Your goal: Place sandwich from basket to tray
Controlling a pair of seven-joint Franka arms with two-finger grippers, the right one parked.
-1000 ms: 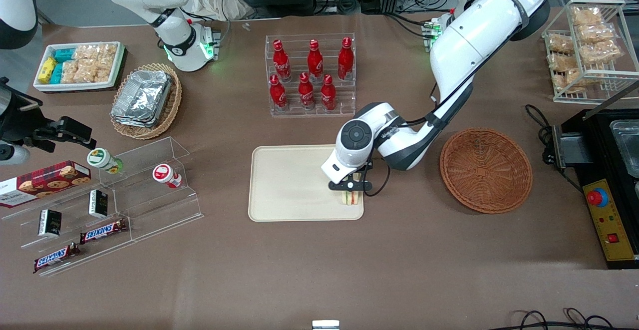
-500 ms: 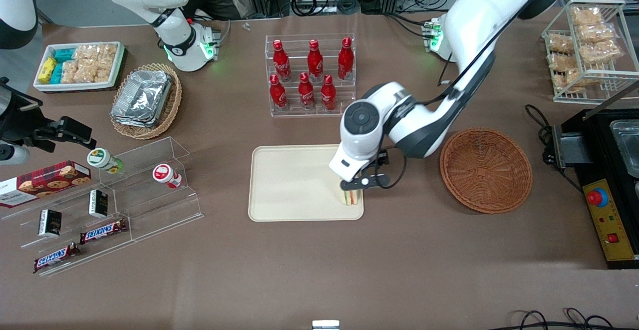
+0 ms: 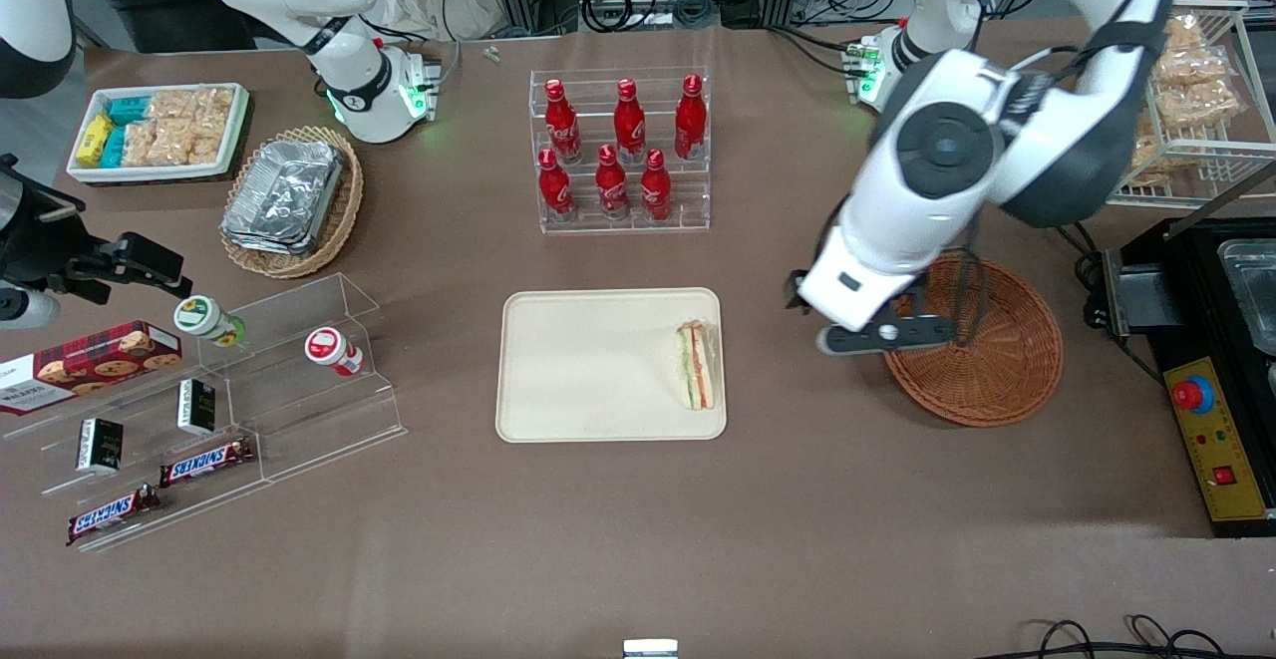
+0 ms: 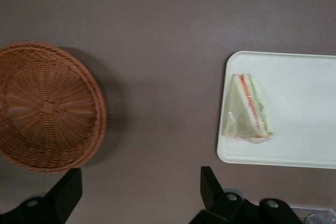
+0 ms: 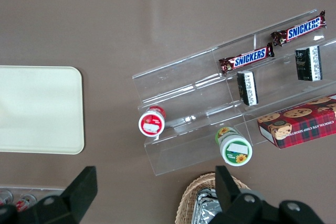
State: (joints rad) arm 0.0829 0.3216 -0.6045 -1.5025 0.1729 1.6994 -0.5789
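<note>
The sandwich [image 3: 696, 365] lies on the cream tray [image 3: 588, 365], at the tray's edge toward the working arm's end, with its orange and green filling showing. In the wrist view the sandwich [image 4: 247, 109] rests near the middle of one edge of the tray [image 4: 299, 129]. The round reddish-brown basket [image 3: 997, 370] stands beside the tray and holds nothing I can see; the same basket [image 4: 47, 114] shows in the wrist view. My gripper [image 3: 882, 334] hangs raised over the basket's rim nearest the tray. Its fingers [image 4: 207, 182] are spread wide over bare tablecloth, so the gripper [image 4: 137, 182] is open and holds nothing.
A clear rack of red bottles [image 3: 623, 151] stands farther from the front camera than the tray. Toward the parked arm's end are an acrylic shelf with snacks [image 3: 249, 380] and a tan basket of foil trays [image 3: 289, 200]. A wire rack [image 3: 1186, 101] and a black control box [image 3: 1211, 430] stand at the working arm's end.
The gripper let go of the sandwich, rose, and swung away from the tray toward the basket. The sandwich stays on the tray, now fully uncovered.
</note>
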